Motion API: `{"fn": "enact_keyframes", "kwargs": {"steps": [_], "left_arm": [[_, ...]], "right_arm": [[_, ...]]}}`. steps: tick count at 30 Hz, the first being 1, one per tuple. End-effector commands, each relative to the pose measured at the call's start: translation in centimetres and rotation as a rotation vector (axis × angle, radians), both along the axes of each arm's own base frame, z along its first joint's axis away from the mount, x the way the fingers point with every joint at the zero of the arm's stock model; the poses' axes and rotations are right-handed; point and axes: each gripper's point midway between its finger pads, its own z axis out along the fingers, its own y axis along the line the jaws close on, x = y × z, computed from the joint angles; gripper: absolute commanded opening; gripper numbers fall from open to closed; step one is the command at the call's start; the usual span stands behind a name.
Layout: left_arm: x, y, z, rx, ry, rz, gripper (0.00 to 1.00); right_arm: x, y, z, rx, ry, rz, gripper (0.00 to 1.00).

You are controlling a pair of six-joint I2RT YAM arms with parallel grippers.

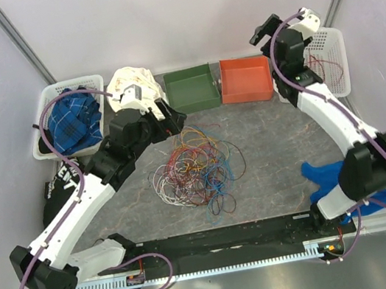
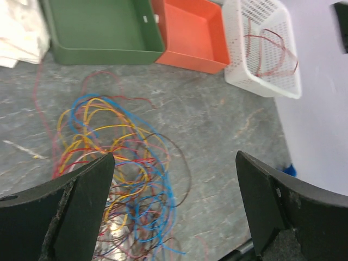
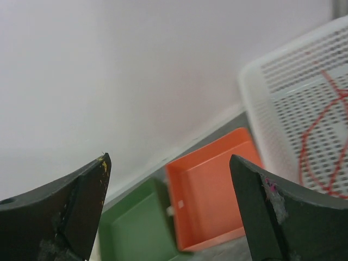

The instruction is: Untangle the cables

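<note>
The cables (image 1: 196, 170) lie in a loose tangle of red, orange, yellow, blue and white loops on the grey table, also seen in the left wrist view (image 2: 117, 157). My left gripper (image 1: 173, 118) hangs open just behind the pile's far edge, with nothing between its fingers (image 2: 174, 179). My right gripper (image 1: 266, 29) is raised high at the back right, open and empty (image 3: 168, 185), beside the white basket (image 1: 334, 33). A thin red cable (image 3: 318, 141) lies inside that basket (image 3: 288, 81), and shows in the left wrist view too (image 2: 272, 51).
A green tray (image 1: 195, 103) and an orange tray (image 1: 246, 94) stand side by side at the back. At the back left, a white basket (image 1: 96, 81) holds blue checked cloth, next to a white crumpled cloth (image 1: 129, 81). A blue object (image 1: 326, 177) lies by the right arm's base.
</note>
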Motion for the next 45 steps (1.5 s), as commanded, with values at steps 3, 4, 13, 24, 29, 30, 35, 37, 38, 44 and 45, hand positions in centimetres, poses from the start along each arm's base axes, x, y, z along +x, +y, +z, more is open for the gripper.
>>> {"fn": "enact_keyframes", "kwargs": {"steps": [3, 4, 13, 24, 29, 30, 35, 37, 38, 44, 45], "left_arm": [[-0.6, 3.5, -2.6, 0.166, 0.033, 0.071, 1.00], [-0.7, 3.6, -2.9, 0.173, 0.040, 0.072, 1.00], [-0.2, 3.4, -5.9, 0.232, 0.104, 0.025, 1.00], [-0.4, -0.5, -10.9, 0.105, 0.225, -0.100, 0.98], [-0.1, -1.9, -12.2, 0.084, 0.248, -0.131, 1.00], [-0.2, -2.4, -12.2, 0.086, 0.244, -0.137, 1.00], [0.0, -2.4, -12.4, 0.097, 0.233, -0.035, 1.00], [-0.8, -1.4, -12.7, 0.065, 0.247, 0.021, 1.00], [-0.8, -0.6, -12.7, 0.060, 0.243, 0.062, 1.00], [-3.0, 3.1, -11.0, 0.030, 0.198, 0.163, 1.00], [-3.5, 3.6, -10.7, 0.037, 0.196, 0.164, 1.00]], "right_arm": [[-6.0, 6.0, 1.8, 0.089, -0.043, 0.158, 0.98], [-6.8, 7.3, 1.5, 0.088, -0.039, 0.200, 0.98], [-19.3, 21.2, -4.6, -0.197, 0.123, 0.631, 0.98], [-28.1, 17.8, -12.2, -0.143, 0.166, 0.612, 0.98], [-29.1, 16.2, -14.4, -0.187, 0.129, 0.648, 0.98], [-29.0, 16.4, -14.5, -0.192, 0.119, 0.656, 0.98], [-27.3, 18.5, -17.0, -0.291, 0.192, 0.670, 0.98], [-27.0, 20.6, -18.0, -0.288, 0.228, 0.747, 0.98], [-26.1, 21.7, -18.8, -0.287, 0.242, 0.761, 0.98], [-24.8, 27.8, -21.3, -0.310, 0.292, 0.912, 0.97], [-24.6, 28.2, -21.7, -0.320, 0.299, 0.919, 0.97]]}}
